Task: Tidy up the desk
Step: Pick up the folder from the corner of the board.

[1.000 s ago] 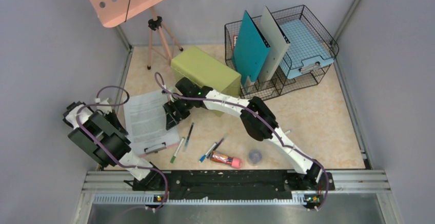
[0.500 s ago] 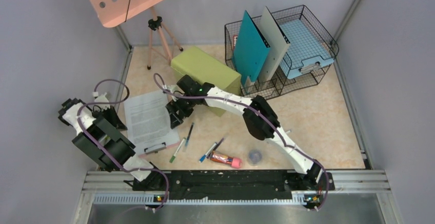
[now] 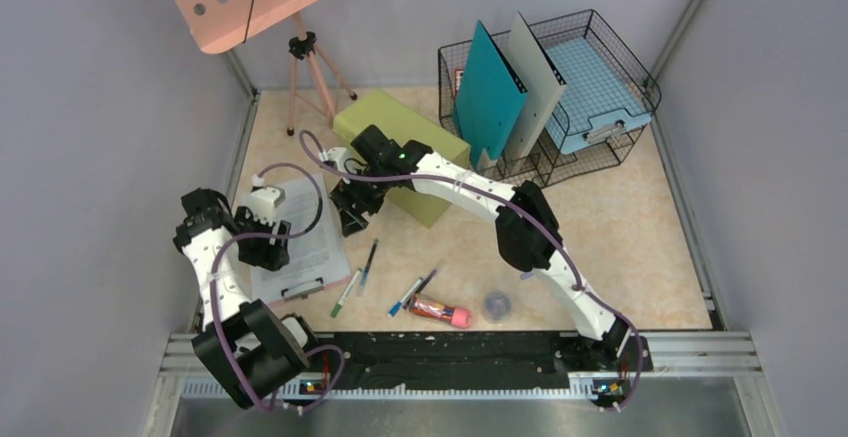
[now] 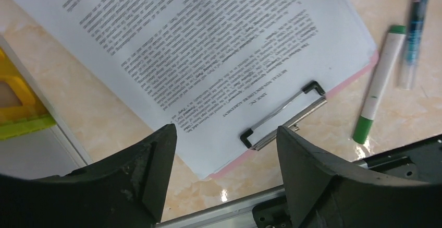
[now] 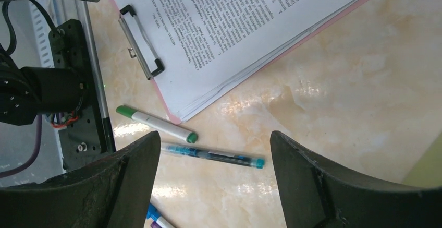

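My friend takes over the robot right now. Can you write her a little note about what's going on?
Left gripper: open, empty, above the clip end of the clipboard.
Right gripper: open, empty, between the clipboard and the olive-green box.
Loose on the desk, near the front: clipboard, green marker, blue pen, two more pens, red tube, small grey round thing.
Done: none of these put away.
Left: tidy them all.
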`<state>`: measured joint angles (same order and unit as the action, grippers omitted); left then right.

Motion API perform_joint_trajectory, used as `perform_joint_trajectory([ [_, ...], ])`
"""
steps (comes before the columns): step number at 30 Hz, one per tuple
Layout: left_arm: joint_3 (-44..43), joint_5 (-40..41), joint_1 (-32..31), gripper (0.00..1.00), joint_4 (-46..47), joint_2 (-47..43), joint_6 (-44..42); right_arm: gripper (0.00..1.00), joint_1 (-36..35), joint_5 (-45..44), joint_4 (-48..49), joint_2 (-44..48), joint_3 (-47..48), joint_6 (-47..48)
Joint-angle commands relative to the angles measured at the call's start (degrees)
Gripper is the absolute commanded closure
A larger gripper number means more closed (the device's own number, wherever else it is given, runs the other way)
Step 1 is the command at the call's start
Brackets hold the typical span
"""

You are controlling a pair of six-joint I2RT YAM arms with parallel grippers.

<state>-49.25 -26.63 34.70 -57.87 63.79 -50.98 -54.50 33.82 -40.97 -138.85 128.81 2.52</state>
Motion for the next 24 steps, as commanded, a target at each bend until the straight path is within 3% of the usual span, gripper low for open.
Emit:
perform_joint_trajectory([
  [1, 0.68, 7.33, -0.21, 0.23, 9.6, 0.27, 6.94, 0.23, -0.17, -4.09, -0.11, 3.56, 0.83, 0.23],
  [7, -1.19, 6.51, 1.75, 0.12, 9.95, 7.78, 18.86, 0.2, -0.64, -6.95, 3.49, -1.16, 1.82, -6.39],
  [9, -0.69, 8.43, 1.79, 0.08, 13.23, 9.54, 21.51, 0.12, -0.97, -7.63, 4.36, -2.9, 2.81, -7.54],
  [15, -1.27, 12.12, 2.51, 0.06, 19.56, 15.37, 26.28, 0.09, -1.67, -9.55, 7.33, -7.51, 5.83, -10.69],
  [24, -3.76, 10.46, 2.6, 0.05, 20.47, 24.06, 28.69, 0.1, -1.66, -8.93, 11.06, -14.56, 11.61, -15.79],
])
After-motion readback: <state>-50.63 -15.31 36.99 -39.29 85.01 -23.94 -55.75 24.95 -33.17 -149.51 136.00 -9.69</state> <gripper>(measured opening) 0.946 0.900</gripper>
